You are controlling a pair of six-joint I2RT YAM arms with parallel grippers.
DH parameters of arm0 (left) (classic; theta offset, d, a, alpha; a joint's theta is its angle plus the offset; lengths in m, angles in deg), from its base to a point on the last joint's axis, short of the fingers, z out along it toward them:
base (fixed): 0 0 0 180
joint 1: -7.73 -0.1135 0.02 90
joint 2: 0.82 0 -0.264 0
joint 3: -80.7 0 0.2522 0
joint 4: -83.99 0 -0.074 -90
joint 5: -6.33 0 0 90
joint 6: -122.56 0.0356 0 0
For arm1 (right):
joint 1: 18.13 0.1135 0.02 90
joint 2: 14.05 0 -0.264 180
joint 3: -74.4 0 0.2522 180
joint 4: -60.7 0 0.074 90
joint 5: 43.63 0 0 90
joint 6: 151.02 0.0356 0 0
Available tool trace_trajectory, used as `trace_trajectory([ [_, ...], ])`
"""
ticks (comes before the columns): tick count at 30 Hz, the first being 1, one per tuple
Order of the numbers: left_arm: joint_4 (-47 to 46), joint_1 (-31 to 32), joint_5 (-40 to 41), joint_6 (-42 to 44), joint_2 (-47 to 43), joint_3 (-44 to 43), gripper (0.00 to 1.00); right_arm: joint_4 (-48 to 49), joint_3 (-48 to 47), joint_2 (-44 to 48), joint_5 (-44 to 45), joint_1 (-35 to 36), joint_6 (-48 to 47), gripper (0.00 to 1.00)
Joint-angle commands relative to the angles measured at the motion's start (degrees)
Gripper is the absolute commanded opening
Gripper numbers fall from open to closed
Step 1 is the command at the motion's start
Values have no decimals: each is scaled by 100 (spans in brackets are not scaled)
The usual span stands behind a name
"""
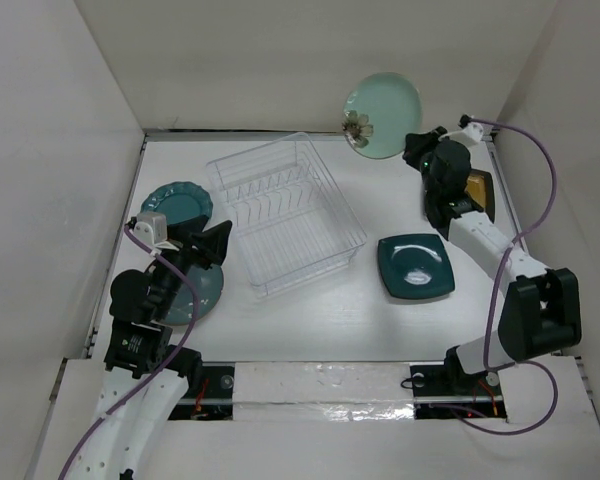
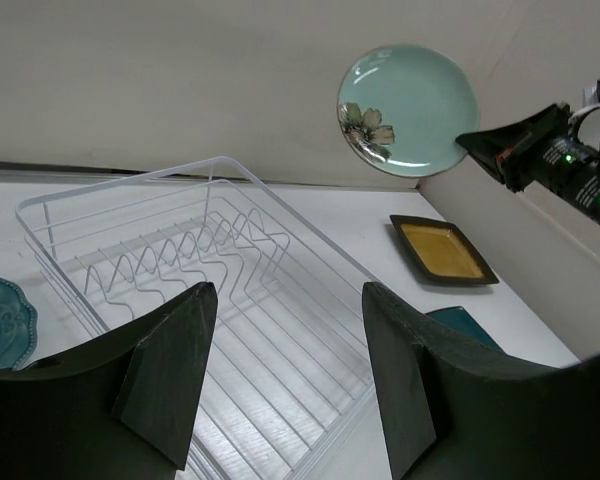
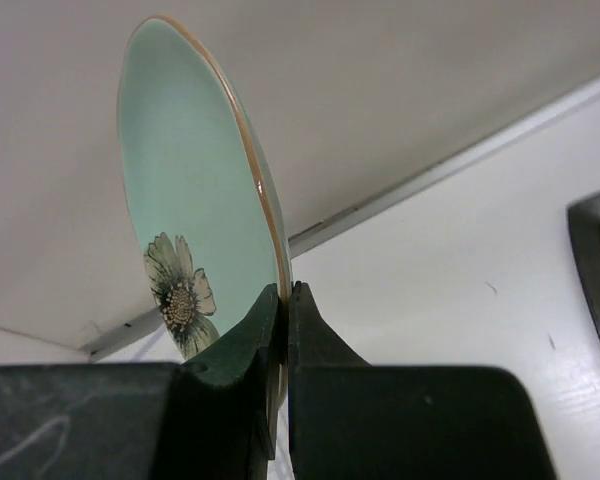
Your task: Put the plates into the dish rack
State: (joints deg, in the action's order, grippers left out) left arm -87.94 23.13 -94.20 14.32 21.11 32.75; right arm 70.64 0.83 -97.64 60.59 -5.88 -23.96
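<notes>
Pinching the pale green plate by its lower rim, our right gripper has its fingers pressed tight on the edge, across from the little flower mark. The plate is up off the table at the far right corner, standing on edge in front of the back wall.

Our left gripper hangs at the left side of the dish rack, fingers spread wide, and the rack's pegs show in the gap between them.

The rack sits a bit left of the middle of the table, turned at an angle, and none of the plates are in it yet.

The rest of the plates all lie flat on the table:
- scalloped teal plate, just left of the rack
- round teal-blue plate, partly hidden under our left arm
- dark teal squarish plate, right of the rack
- mustard-yellow square plate, by the right wall, half covered by our right arm in the top view
</notes>
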Motion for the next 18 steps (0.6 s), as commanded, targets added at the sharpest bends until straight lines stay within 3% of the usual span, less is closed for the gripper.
trace_trajectory([
  [1,-301,33,-64,31,-84,-17,57,102,-881,63,326,646,-1138,0],
  [7,-265,33,-64,31,-145,9,57,-541,-2059,-472,1512,1560,-2386,0],
  [12,-257,33,-90,31,-128,0,58,-1156,-3140,-1018,1988,1965,-3168,0],
  [18,-257,33,-99,22,-163,0,58,-1201,-3458,-1563,2568,2334,-3818,0],
])
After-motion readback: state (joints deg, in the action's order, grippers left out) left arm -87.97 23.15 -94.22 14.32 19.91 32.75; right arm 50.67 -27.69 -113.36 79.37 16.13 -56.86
